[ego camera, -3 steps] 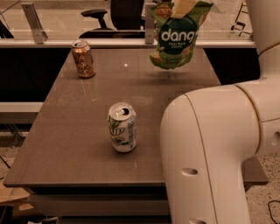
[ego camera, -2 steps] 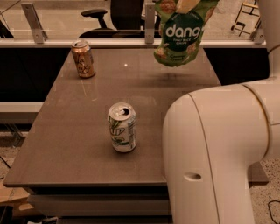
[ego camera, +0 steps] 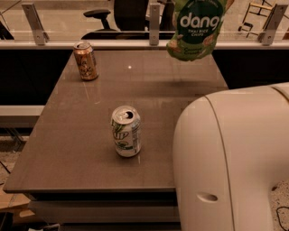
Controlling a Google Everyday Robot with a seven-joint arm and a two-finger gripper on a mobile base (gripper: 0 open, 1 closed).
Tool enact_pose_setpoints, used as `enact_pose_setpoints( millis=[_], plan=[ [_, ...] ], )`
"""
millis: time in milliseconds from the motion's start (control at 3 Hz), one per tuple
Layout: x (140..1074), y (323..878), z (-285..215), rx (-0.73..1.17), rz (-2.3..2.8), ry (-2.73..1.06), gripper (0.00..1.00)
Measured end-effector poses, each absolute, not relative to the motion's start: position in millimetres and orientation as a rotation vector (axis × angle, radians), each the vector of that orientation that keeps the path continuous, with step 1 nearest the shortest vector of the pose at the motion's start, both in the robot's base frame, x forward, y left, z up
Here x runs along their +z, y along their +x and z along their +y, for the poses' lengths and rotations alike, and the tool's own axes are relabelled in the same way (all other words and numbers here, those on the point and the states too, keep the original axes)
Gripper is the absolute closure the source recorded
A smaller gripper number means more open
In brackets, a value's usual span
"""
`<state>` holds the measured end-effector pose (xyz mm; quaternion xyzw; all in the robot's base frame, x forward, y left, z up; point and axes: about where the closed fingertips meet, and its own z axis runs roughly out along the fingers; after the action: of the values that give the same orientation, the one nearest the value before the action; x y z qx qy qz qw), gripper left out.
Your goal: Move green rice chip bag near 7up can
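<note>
"dang" bag [ego camera: 196,29] higher, in tool [ego camera: 227,3] up top

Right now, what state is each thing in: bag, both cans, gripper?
Bag: in the air over the far right of the table, tilted, top cut off by the frame.
7up can: upright on the table, mouth looks open, well apart from the bag.
Orange can: upright, far left corner.
Gripper: out of frame, above the bag.
</note>
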<state>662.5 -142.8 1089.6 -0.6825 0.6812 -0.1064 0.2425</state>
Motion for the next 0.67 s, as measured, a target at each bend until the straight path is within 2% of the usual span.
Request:
enact_pose_setpoints(
  millis=[667],
  plan=[
    [1115.6, 635.8, -139.7, -0.259, 1.801, -1.862, 1.0]
  ],
)
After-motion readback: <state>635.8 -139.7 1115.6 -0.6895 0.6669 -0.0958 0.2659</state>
